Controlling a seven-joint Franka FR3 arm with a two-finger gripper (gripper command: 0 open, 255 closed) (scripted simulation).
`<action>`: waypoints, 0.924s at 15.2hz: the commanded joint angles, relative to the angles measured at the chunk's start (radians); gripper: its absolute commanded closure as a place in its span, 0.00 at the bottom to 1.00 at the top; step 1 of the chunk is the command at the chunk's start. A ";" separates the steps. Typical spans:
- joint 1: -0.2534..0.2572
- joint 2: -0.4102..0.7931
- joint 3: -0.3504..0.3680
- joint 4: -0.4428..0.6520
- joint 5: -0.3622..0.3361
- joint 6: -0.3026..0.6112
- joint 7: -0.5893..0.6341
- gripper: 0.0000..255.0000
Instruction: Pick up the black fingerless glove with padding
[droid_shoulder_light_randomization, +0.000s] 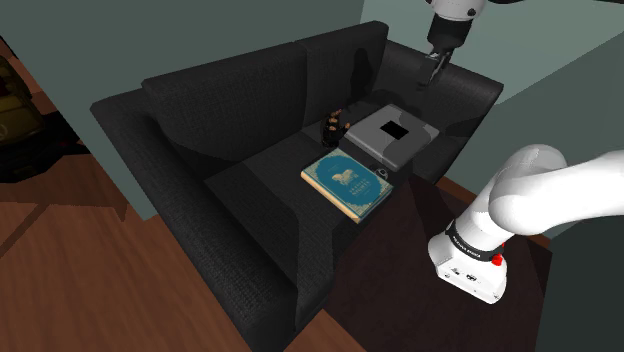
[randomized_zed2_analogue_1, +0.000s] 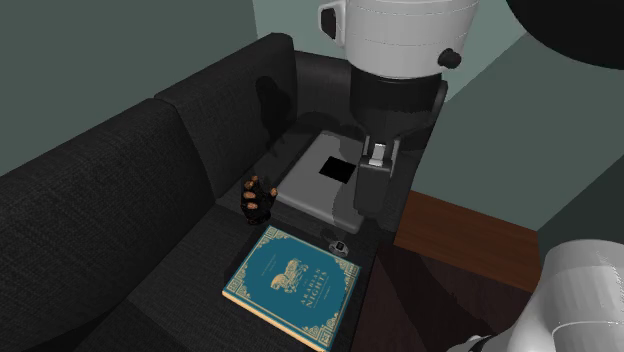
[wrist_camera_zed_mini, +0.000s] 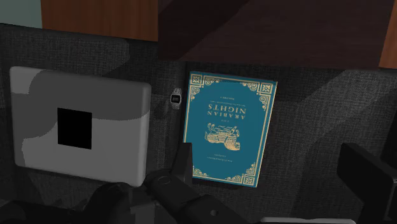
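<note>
The black fingerless glove (droid_shoulder_light_randomization: 330, 124) (randomized_zed2_analogue_1: 258, 198), with brownish pads at its finger ends, lies on the dark sofa seat against the backrest. It touches the corner of a grey slab (droid_shoulder_light_randomization: 392, 132) (randomized_zed2_analogue_1: 322, 177). My gripper (droid_shoulder_light_randomization: 436, 70) (randomized_zed2_analogue_1: 370, 205) hangs high over the slab, well apart from the glove and to the shoulder view's right of it. Its fingers stand apart with nothing between them; both fingers show in the wrist view. A lumpy black shape (wrist_camera_zed_mini: 168, 194) by the slab's (wrist_camera_zed_mini: 79, 124) corner looks like the glove.
A teal book (droid_shoulder_light_randomization: 348, 180) (randomized_zed2_analogue_1: 298, 285) (wrist_camera_zed_mini: 230, 124) lies on the seat's front edge beside the slab. A small wristwatch (randomized_zed2_analogue_1: 339, 245) (wrist_camera_zed_mini: 175, 99) sits between them. The sofa's backrest (droid_shoulder_light_randomization: 230, 95) and armrest (droid_shoulder_light_randomization: 470, 90) enclose the seat. Wooden floor (droid_shoulder_light_randomization: 80, 270) lies in front.
</note>
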 joint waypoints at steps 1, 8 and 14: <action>0.000 0.000 0.000 0.000 0.000 0.000 0.000 0.00; -0.018 0.213 -0.034 -0.017 -0.005 0.237 0.040 0.00; -0.030 0.428 -0.064 0.025 0.002 0.416 0.066 0.00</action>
